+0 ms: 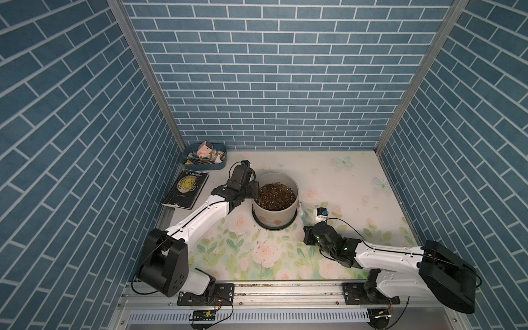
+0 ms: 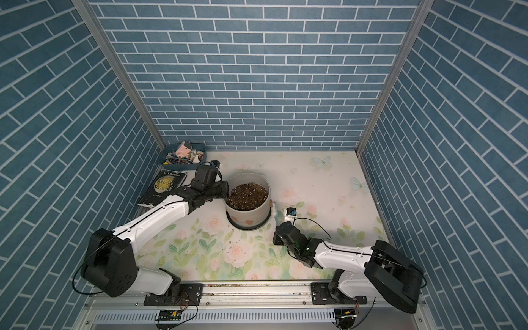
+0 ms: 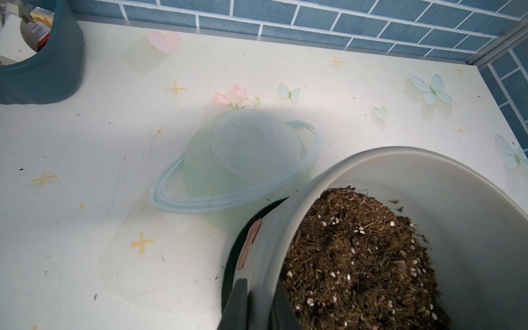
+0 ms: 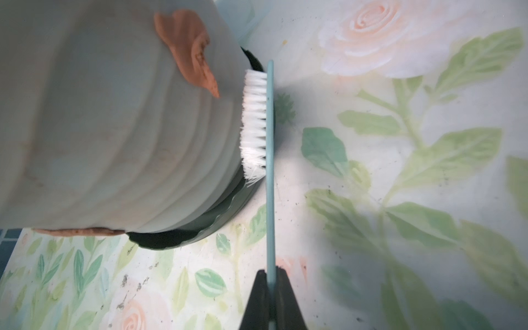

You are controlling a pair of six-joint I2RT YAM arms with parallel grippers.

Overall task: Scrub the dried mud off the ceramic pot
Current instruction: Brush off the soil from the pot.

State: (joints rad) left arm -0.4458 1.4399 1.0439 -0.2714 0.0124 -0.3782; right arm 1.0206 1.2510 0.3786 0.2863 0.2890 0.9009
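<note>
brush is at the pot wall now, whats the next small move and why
Probably slide the brush along the ceramic pot onto the dried mud: its bristles sit against bare wall just beside that patch, and the left gripper clamps the rim.

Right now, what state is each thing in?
pot, upright on saucer, full of soil
mud, patches stuck on the wall
brush, bristles against pot wall
left jaws, shut on pot rim
right jaws, shut on brush handle
book, closed, lying flat
tray, full of clutter
</note>
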